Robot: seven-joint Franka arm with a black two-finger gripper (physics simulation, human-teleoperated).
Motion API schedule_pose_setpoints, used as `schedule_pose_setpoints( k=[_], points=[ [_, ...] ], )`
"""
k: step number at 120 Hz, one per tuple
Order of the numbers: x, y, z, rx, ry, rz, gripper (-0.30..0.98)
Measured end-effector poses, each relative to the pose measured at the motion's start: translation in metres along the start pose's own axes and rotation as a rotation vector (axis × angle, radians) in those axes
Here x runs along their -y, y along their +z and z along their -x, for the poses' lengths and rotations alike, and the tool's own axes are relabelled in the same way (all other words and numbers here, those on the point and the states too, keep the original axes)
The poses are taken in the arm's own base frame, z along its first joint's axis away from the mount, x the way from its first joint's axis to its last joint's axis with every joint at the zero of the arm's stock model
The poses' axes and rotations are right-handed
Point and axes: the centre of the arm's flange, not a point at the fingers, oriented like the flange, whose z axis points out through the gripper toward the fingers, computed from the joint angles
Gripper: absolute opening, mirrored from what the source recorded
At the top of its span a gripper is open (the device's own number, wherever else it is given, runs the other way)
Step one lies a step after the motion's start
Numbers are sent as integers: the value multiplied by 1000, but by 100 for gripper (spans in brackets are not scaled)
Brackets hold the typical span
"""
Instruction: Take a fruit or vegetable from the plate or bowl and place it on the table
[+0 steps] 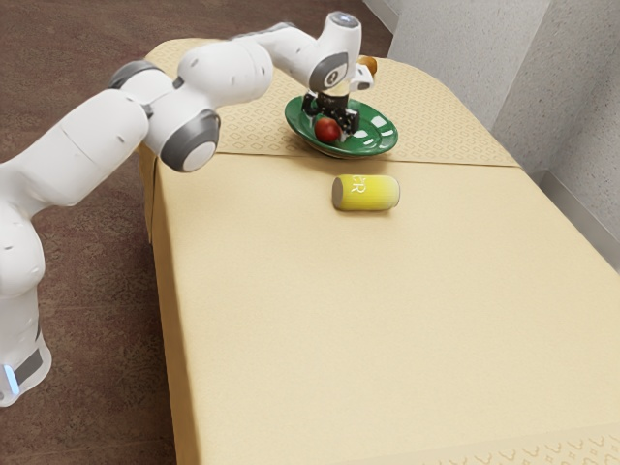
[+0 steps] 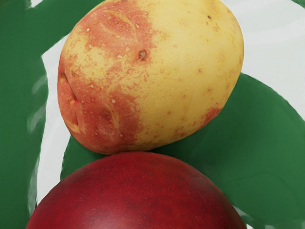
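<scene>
In the exterior view my gripper (image 1: 329, 116) is low over the green plate (image 1: 381, 141), its fingers spread apart. A dark red round fruit (image 1: 327, 129) lies on the plate right at the fingers, on the camera's side of the hand. In the wrist view the red fruit (image 2: 136, 195) is large at the lower edge, close under my hand. Against it sits a yellow potato with reddish patches (image 2: 157, 71), on the green and white plate (image 2: 267, 143). The hand hides part of the plate in the exterior view.
A yellow can (image 1: 366, 193) lies on its side on the tablecloth (image 1: 320, 320), close to the plate on the camera's side. An orange round thing (image 1: 368, 65) shows just beyond my hand. Grey walls stand past the table at the exterior view's right.
</scene>
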Motion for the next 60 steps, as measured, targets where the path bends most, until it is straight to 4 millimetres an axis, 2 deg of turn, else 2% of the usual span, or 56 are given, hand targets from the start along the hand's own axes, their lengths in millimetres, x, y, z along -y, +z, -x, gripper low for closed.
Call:
schedule_pose_setpoints(
  k=[20, 40, 60],
  points=[
    [-7, 3, 1, -6, 11, 14, 67],
    [-10, 3, 0, -25, 23, 19, 36],
    [-10, -2, -2, -41, 33, 19, 37]
  ],
)
